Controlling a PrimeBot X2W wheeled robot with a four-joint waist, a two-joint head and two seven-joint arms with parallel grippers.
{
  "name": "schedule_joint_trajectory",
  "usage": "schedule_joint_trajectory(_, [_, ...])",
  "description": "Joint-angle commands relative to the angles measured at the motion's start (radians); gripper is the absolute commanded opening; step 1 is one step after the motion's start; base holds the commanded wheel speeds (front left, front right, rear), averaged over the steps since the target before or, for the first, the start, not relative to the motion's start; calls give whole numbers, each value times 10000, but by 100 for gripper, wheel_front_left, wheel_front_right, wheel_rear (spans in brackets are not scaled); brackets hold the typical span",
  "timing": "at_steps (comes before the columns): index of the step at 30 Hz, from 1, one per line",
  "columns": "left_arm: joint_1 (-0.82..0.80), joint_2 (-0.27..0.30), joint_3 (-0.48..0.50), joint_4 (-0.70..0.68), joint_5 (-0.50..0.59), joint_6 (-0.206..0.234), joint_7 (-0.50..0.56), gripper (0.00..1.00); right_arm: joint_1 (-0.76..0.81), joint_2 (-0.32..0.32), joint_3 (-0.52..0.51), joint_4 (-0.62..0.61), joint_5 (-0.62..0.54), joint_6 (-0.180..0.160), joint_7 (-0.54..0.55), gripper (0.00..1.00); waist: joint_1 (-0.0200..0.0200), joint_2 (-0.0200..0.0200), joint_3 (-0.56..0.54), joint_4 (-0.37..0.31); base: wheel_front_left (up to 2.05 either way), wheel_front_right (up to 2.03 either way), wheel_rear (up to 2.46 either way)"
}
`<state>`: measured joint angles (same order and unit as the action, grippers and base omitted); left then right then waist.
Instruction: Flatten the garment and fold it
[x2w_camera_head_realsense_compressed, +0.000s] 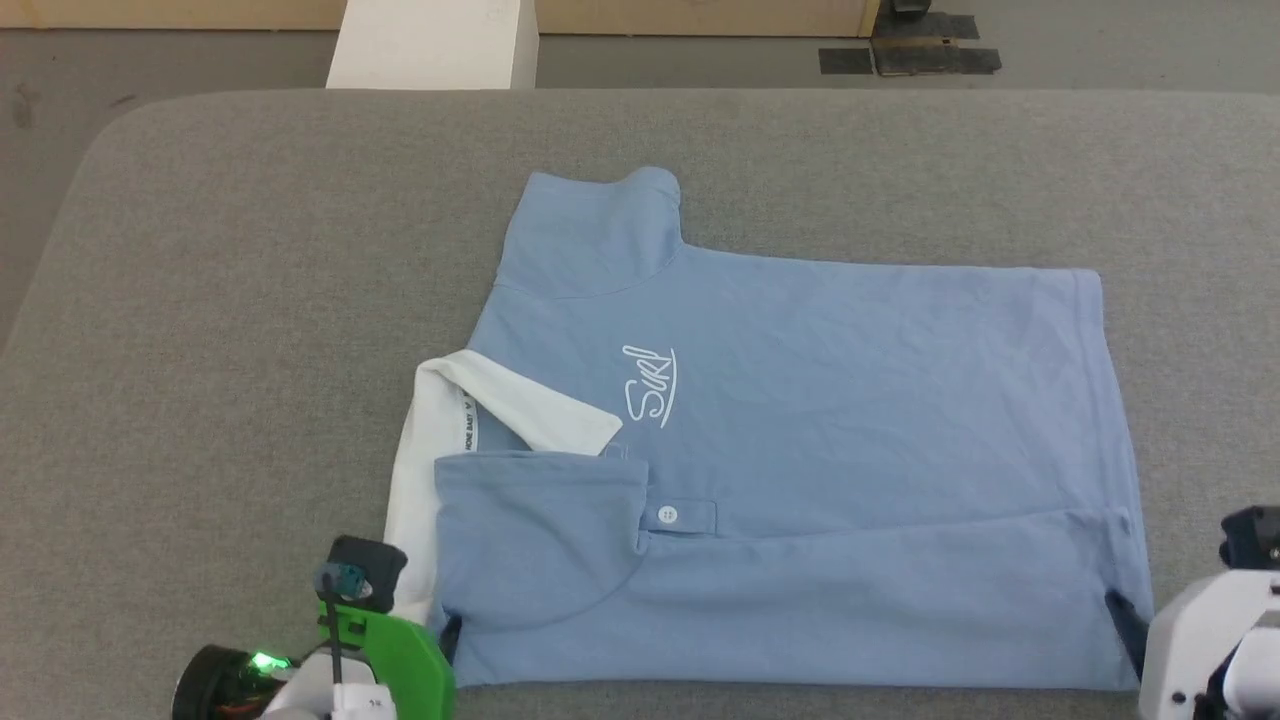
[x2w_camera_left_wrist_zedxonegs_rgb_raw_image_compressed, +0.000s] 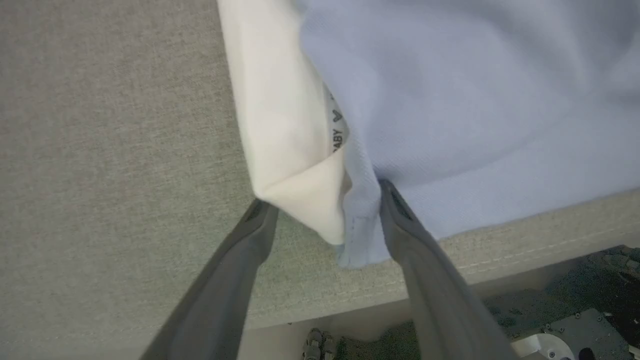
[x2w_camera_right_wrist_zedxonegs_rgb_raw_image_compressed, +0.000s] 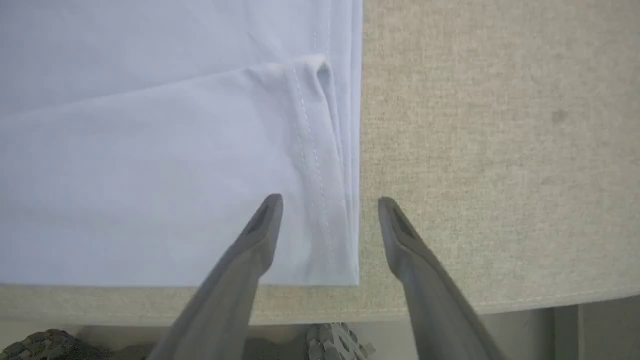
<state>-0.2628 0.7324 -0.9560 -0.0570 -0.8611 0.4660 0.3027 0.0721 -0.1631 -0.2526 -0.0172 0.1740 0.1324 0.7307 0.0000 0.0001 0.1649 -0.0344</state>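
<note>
Straddling near corners of the garment (x2w_camera_head_realsense_compressed: 800, 400), jaws gape.

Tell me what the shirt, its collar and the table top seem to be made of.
The shirt looks like a soft matte knit, probably cotton or a blend: it lies in gentle creases. Its collar seems a firmer white knit, holding a crisp fold. The table top looks like grey woven upholstery cloth, matte, with visible weave and a stitched edge seam.
</note>
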Motion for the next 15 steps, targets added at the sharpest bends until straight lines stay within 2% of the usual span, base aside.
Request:
schedule_joint_trajectory(1, [-63, -20, 155, 41, 63, 0, -280, 100, -284, -102, 79, -84, 146, -17, -416, 100, 0, -1, -117, -9, 0, 0, 0])
schedule_joint_trajectory(10, [-486, -22, 1296, -256, 566, 292, -2456, 100, -733, -1099, 911, -1053, 1001, -17, -3730, 100, 0, -1, -485, -136, 0, 0, 0])
schedule_joint_trajectory(15, [-998, -116, 1804, -440, 828, -129, -3691, 100, -901, -1057, 1025, -1238, 1050, -17, -5395, 100, 0, -1, -309, -382, 0, 0, 0])
